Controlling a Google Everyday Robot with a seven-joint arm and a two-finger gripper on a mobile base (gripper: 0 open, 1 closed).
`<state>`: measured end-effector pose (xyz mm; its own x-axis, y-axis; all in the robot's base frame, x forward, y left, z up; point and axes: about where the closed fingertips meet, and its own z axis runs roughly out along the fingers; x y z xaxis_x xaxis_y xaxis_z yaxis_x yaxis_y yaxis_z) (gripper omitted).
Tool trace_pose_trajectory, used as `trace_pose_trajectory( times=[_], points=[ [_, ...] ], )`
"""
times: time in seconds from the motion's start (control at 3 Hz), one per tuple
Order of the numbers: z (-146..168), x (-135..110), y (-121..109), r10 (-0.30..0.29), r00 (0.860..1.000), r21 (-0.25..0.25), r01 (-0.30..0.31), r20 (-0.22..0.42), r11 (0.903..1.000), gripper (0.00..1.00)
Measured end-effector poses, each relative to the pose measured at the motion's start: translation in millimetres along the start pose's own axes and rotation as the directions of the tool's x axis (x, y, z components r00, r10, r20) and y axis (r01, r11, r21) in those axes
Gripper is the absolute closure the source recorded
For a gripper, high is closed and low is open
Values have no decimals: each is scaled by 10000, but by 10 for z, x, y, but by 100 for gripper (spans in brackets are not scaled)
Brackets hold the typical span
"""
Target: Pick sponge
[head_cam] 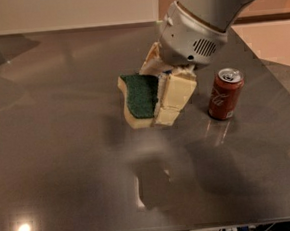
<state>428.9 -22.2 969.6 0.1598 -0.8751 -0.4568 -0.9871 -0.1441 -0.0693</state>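
Observation:
The sponge [140,100] has a dark green scouring top on pale yellow foam. It hangs tilted in the air above the grey table [63,159], in the middle of the camera view. My gripper [156,94] is shut on the sponge, with one cream fingertip [176,94] on its right side and the other behind it. The white arm reaches in from the upper right.
A red soda can [225,94] stands upright on the table just right of the gripper. The table's front edge runs along the bottom of the view and its right edge slants past the can.

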Motion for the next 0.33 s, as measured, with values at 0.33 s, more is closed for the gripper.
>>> trace_pose_trajectory(
  times=[0.33],
  points=[
    [-11, -8, 0, -15, 10000, 21, 15, 13, 10000, 100]
  ],
)
